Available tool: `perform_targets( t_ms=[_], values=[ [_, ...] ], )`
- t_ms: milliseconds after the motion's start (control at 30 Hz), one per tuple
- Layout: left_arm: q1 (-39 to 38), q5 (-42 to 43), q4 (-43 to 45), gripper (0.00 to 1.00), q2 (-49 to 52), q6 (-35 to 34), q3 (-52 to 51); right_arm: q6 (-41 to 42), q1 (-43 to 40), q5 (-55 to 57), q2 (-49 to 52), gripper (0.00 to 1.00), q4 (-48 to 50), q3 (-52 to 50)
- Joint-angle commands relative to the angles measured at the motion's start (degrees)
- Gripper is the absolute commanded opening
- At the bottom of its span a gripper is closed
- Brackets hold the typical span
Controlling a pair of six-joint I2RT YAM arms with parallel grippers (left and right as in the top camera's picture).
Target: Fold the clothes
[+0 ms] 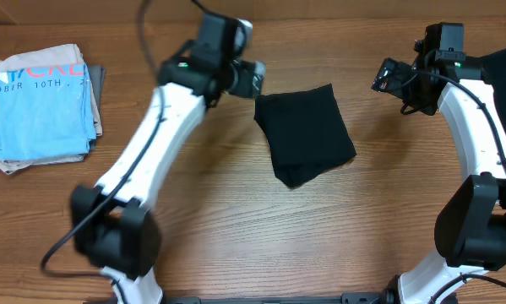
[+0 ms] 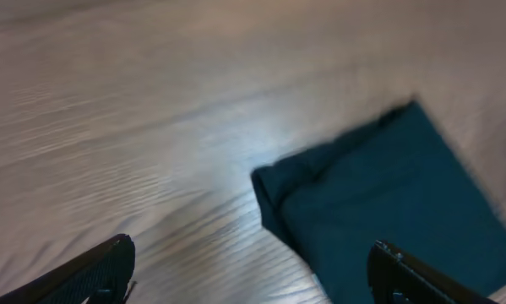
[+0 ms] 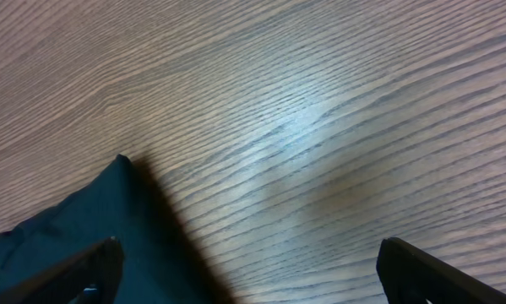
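A black T-shirt [image 1: 306, 133] lies folded into a compact square on the wooden table, near the middle. It also shows in the left wrist view [image 2: 388, 203] and at the lower left of the right wrist view [image 3: 75, 232]. My left gripper [image 1: 251, 78] hovers just left of its top-left corner, open and empty, as the left wrist view [image 2: 253, 274] shows. My right gripper [image 1: 386, 78] is to the right of the shirt, open and empty, over bare wood in the right wrist view [image 3: 248, 270]. More black fabric [image 1: 502, 72] lies at the right edge.
A folded stack with a light-blue printed T-shirt [image 1: 41, 105] on top sits at the far left of the table. The bases of both arms stand at the front edge.
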Motion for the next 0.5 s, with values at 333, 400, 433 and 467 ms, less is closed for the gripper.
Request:
perform_targets(
  t_ms=[333,400,433,467],
  values=[
    [-5.51,-4.46,6.86,0.98,15.43,23.58,-0.11,0.07,-0.09,0.35,-0.04,1.0,0.09,0.09],
    [-5.35,-3.74,7.98,0.99,16.87,25.16,-0.11,0.07,-0.09,0.35,-0.04,1.0,0.09,0.09],
    [-5.33,-3.19,8.28,0.99,17.33,25.9,-0.11,0.07,-0.09,0.37,-0.04,1.0,0.09,0.09],
    [-5.35,-2.69,8.52,1.0,17.97,26.62,-0.11,0.07,-0.09,0.37,-0.04,1.0,0.09,0.09]
  ],
)
